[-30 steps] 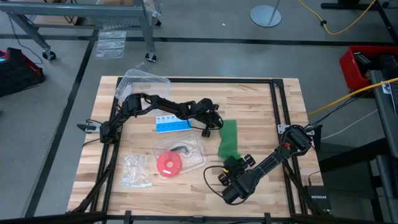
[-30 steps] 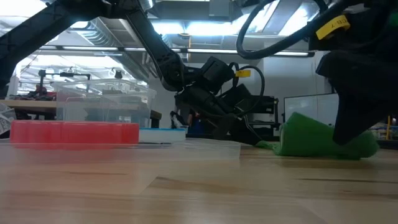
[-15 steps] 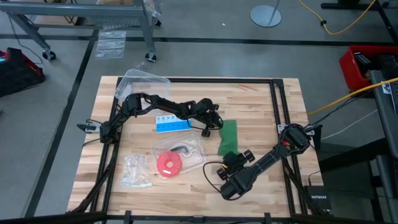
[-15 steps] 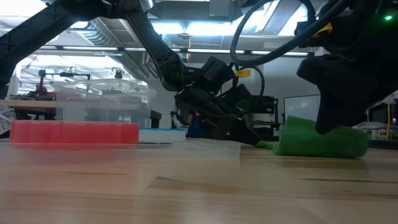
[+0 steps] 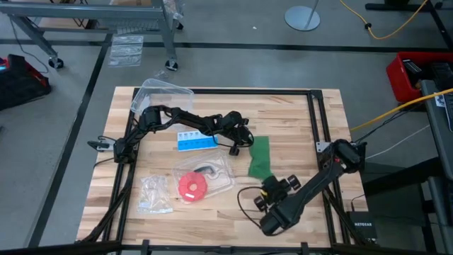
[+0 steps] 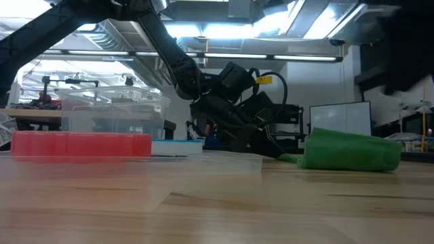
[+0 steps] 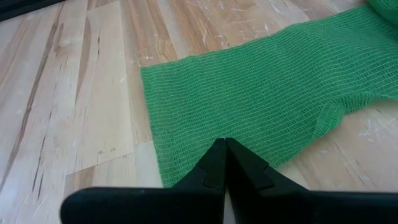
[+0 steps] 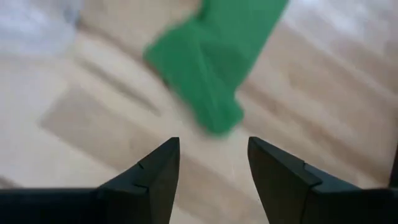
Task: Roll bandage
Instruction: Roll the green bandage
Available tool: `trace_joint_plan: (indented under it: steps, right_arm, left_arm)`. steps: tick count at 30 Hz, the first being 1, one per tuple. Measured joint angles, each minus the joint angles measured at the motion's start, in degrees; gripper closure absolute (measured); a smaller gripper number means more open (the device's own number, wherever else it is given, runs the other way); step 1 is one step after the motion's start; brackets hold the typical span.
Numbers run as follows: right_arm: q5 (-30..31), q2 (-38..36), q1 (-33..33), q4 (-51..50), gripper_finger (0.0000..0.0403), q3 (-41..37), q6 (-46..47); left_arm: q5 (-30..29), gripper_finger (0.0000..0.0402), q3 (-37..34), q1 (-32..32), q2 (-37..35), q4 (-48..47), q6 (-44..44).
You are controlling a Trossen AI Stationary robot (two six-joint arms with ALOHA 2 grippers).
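The dark green bandage (image 5: 260, 157) lies on the table right of its middle. Its far part is a flat band (image 7: 267, 93). Its near end is a small rolled bundle (image 6: 349, 152) resting on the wood. My left gripper (image 7: 224, 146) is shut, with its tips on the flat far end. My right gripper (image 8: 213, 146) hangs open above the table, just near-side of the bundle (image 8: 208, 87), and touches nothing. In the high view it shows as the right gripper (image 5: 270, 190). My left gripper presses its shut fingertips down on the bandage's flat far end (image 7: 239, 134), close to that end's edge. The fingers slant down from the table's left and far side. The cloth around them lies flat on the wood, without a pucker.
A blue-and-white pill box (image 5: 196, 140) lies beside my left arm. A red disc (image 5: 190, 186) sits in a clear tray, left of the bandage. A clear plastic bag (image 5: 154, 195) lies at the near left. A clear container (image 5: 161, 92) stands at the far left. Bare wood lies right of the bandage.
My right gripper, still open, has risen from the bandage's rolled end and drawn back toward the table's near edge. It is still in the low view, at the upper right edge. The bundle has stayed on the table.
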Motion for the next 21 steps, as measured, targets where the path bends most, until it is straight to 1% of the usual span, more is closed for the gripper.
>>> trace_joint_plan:
  steps: [2,4,7,10,15,21]
  right_arm:
    - [-2.61,0.64,0.87,1.28,0.021,-0.82,0.63]
    - [-3.93,1.45,1.65,2.35,0.021,-1.97,1.5]
    - [-2.2,1.63,2.35,3.58,0.021,-4.1,4.26]
    - [-2.84,1.65,2.53,5.72,0.021,-6.76,4.55]
    - [-2.59,1.65,2.53,12.86,0.021,-11.8,4.37]
    - [-0.27,1.65,2.38,14.55,0.021,-14.9,4.28]
  left_arm:
    - [-0.03,0.04,0.0,0.0,0.0,0.03,0.0]
    - [-0.01,0.04,0.0,0.02,0.0,0.28,0.0]
    - [0.01,0.04,0.0,0.02,0.0,0.27,-0.05]
    - [0.02,0.04,0.0,0.02,0.0,0.28,-0.92]
    - [-0.2,0.04,0.0,-0.27,0.0,0.28,-1.14]
    - [-0.29,0.04,0.0,-0.44,0.0,0.28,-1.15]
